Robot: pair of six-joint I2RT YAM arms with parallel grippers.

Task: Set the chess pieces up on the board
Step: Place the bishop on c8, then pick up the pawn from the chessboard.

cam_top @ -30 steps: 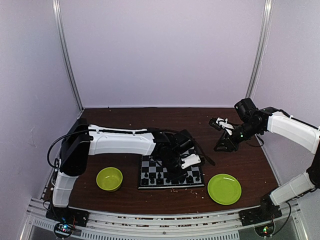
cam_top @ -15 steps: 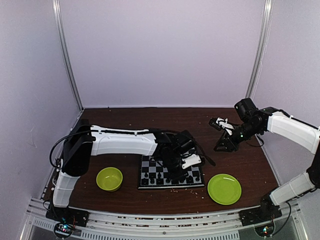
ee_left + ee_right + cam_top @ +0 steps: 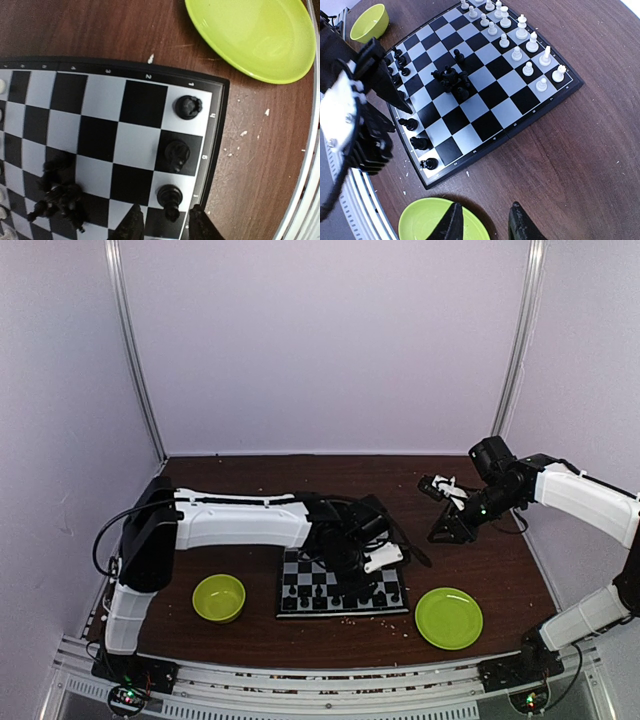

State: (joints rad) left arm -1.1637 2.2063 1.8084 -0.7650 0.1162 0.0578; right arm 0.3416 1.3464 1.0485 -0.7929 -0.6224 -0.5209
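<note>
The board (image 3: 295, 590) lies at the table's front centre. In the left wrist view, three black chess pieces (image 3: 177, 154) stand in a line along the board's (image 3: 100, 115) right edge. My left gripper (image 3: 165, 227) is open just above this edge, and the nearest black piece (image 3: 170, 199) stands free between its fingertips. A heap of toppled black pieces (image 3: 451, 80) lies mid-board, and white pieces (image 3: 520, 30) stand in two rows along the far side. My right gripper (image 3: 485, 225) is open and empty, held high over the table to the board's right (image 3: 450, 525).
A lime-green plate (image 3: 449, 617) lies right of the board and also shows in the left wrist view (image 3: 252, 35). A green bowl (image 3: 219, 597) stands left of the board. Light crumbs dot the brown table. Walls close in the sides and back.
My left gripper has lifted a little and drawn slightly back from the board's right edge. The right arm has not moved.
</note>
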